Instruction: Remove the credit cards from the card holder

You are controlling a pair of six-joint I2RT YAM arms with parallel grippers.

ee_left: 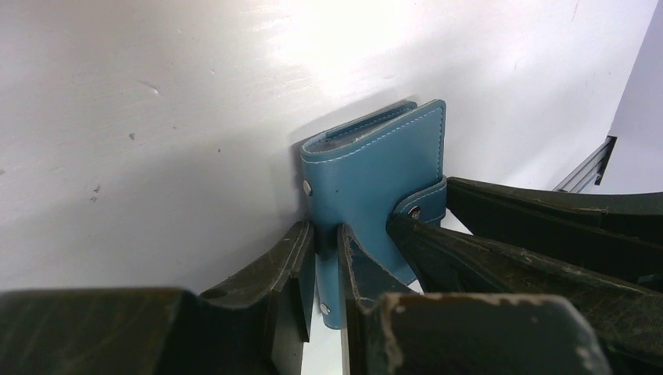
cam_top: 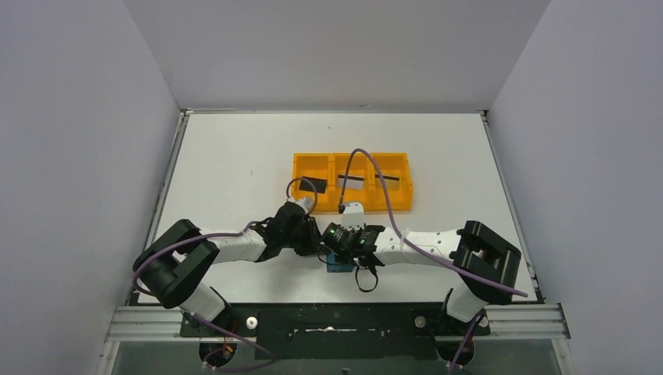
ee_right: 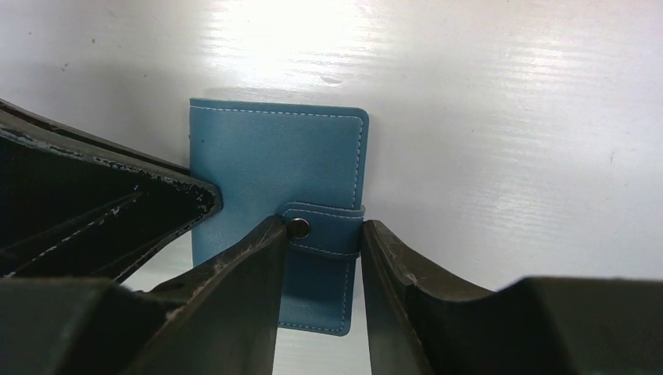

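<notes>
The teal card holder point(ee_left: 367, 168) is folded shut, its snap tab point(ee_right: 332, 233) fastened. My left gripper point(ee_left: 327, 242) is shut on its spine edge and holds it just above the table. My right gripper point(ee_right: 323, 234) has one finger on the tab's snap end and the other on the tab's folded edge. In the top view both grippers, left point(cam_top: 317, 244) and right point(cam_top: 338, 248), meet over the holder point(cam_top: 338, 264). No cards show in the holder. A black card point(cam_top: 313, 186), a silver-grey card and a gold card lie in the orange tray.
The orange three-compartment tray point(cam_top: 352, 209) stands just behind the two wrists, mid-table. Purple cables loop over the tray and the right arm. White walls close in the table on three sides.
</notes>
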